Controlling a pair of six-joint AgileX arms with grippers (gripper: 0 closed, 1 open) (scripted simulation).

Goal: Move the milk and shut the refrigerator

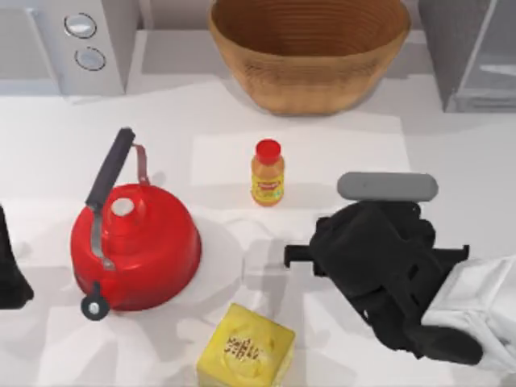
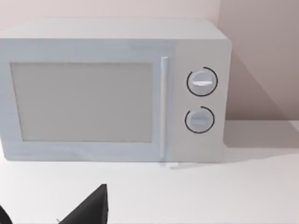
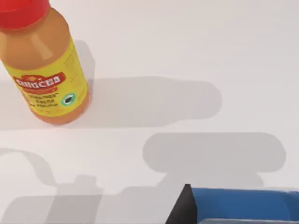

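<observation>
Right arm (image 1: 387,274) sits over the table's right side, black wrist bulk covering whatever is under it from above. Its wrist camera catches the blue top of the milk (image 3: 243,205) right at the gripper, with a dark finger (image 3: 184,207) touching the blue edge. How the claw is set, gripping or loose, I cannot tell. No "MILK" lettering can be read from here.

Orange bottle (image 1: 268,173) stands upright mid-table, red cap on, apart from the arm. Its yellow label carries a red band with white writing, too blurred to read, and a small round mark below.

Yellow box (image 1: 244,351) lies at the near edge, dark print on its top, not legible.

Red kettle (image 1: 135,246) holds the left half, black handle angled up toward the microwave (image 1: 76,40), whose two round knobs show at the back left. Basket (image 1: 310,48) sits back centre.

Fridge (image 1: 472,52) stands at the back right corner, its door panel angled; open white table lies between it and the right arm.

Left arm (image 1: 12,266) is parked at the left edge; of its claw a black finger (image 2: 91,207) shows, state unclear.
</observation>
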